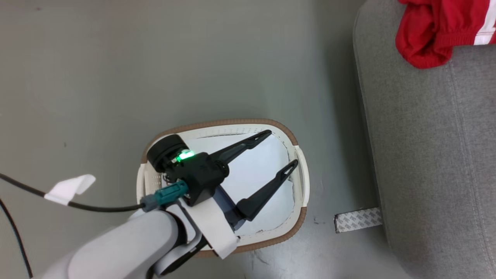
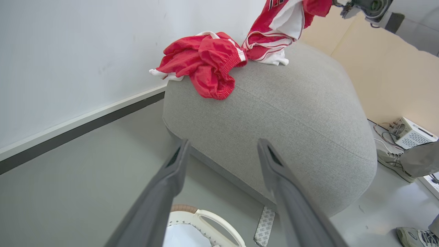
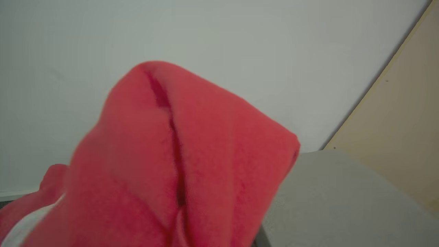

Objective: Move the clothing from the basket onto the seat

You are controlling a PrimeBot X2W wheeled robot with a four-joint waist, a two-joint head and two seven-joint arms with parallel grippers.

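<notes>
The white basket [image 1: 217,124] with a brown rim stands on the floor and holds just a pale liner [image 1: 255,170]. My left gripper [image 1: 283,147] hovers over it, open, nothing between its fingers; its wrist view looks past the open gripper [image 2: 223,142] at the grey seat [image 2: 291,113]. One red garment [image 2: 205,58] lies crumpled on the seat's far end. A second red-and-white garment [image 2: 277,31] hangs above it from my right gripper [image 2: 343,7]. Red fabric [image 3: 178,154] hides the right fingers. Red clothing [image 1: 438,31] lies on the seat [image 1: 434,155].
A strip of patterned tape [image 1: 358,219] lies on the floor by the seat's base. A black cable with a white tag [image 1: 69,186] crosses the floor at left. A person's shoe [image 2: 394,161] and a white electronics box [image 2: 411,133] are beyond the seat.
</notes>
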